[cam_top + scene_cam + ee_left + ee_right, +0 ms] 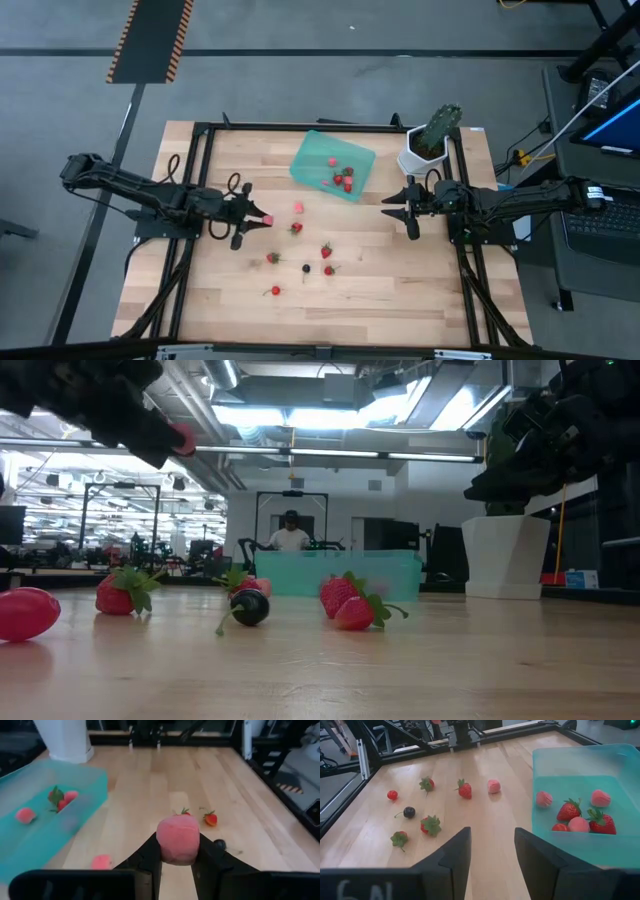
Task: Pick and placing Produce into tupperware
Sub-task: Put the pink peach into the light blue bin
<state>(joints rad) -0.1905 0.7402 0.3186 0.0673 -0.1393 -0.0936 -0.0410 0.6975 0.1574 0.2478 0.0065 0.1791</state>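
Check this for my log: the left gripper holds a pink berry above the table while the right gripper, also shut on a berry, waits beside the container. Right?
Not quite. The right wrist view shows the right gripper open and empty. The left gripper does hold a pink berry, and the right waits beside the container.

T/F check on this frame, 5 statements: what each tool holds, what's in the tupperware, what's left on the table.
1. The left tool grips a pale pink berry. True.
2. The right tool holds a strawberry. False: it is open and empty, beside the tupperware.
3. The tupperware is empty. False: several berries lie in it, among them a red strawberry.
4. A dark berry lies on the table, outside the tupperware. True.
5. The cactus in a white pot stands inside the tupperware. False: it stands on the table beside it.
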